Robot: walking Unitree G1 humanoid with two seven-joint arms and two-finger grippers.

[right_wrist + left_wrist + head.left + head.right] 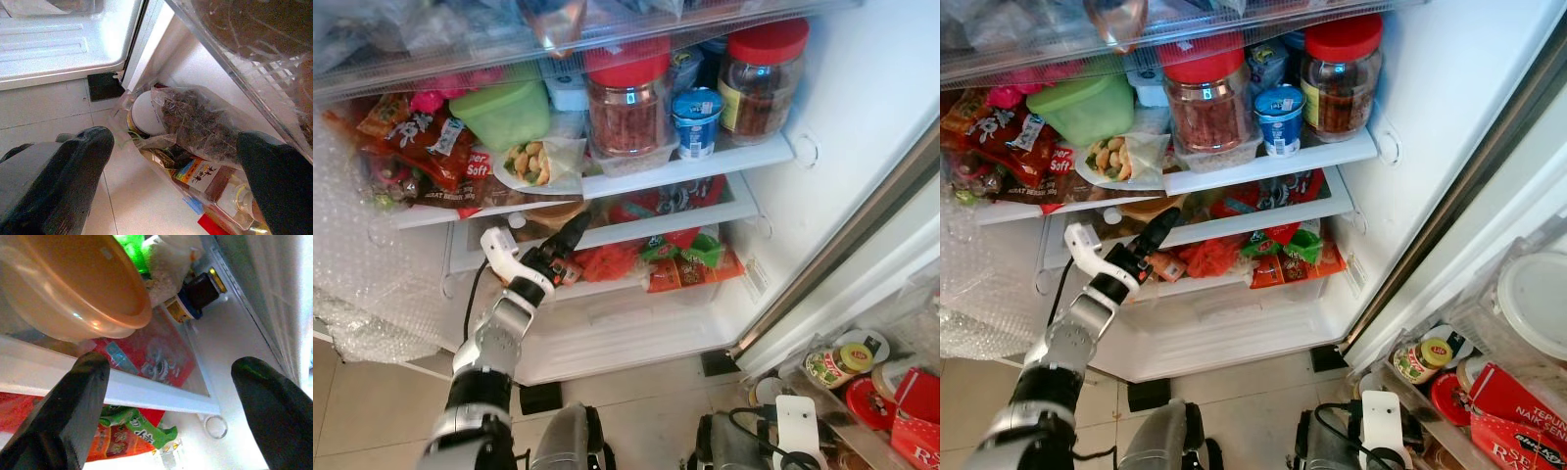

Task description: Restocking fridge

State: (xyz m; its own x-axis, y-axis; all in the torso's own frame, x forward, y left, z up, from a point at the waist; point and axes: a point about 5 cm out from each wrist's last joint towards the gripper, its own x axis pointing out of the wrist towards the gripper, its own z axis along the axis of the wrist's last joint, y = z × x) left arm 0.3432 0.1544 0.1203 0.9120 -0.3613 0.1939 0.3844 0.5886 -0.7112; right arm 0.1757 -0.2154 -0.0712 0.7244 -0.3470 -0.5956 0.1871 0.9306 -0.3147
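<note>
Left arm (489,357): silver metal segments with black joint bands, running toward 1 o'clock.
Left wrist block (499,250): white plastic housing with a black cable looping off at 7 o'clock.
Left hand (570,235): two long black fingers.
Right hand fingers (63,176): matte black, rounded tips.
Lower body (570,441): grey rounded casings.

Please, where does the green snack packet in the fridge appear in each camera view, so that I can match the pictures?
Left eye view: green snack packet right of centre, just under the white shelf edge.
Right eye view: same spot, nearer the middle.
Left wrist view: beneath that edge, lying on orange packets.
Right wrist view: faces the floor tiles instead.
Shared landmark: the white shelf edge.
</note>
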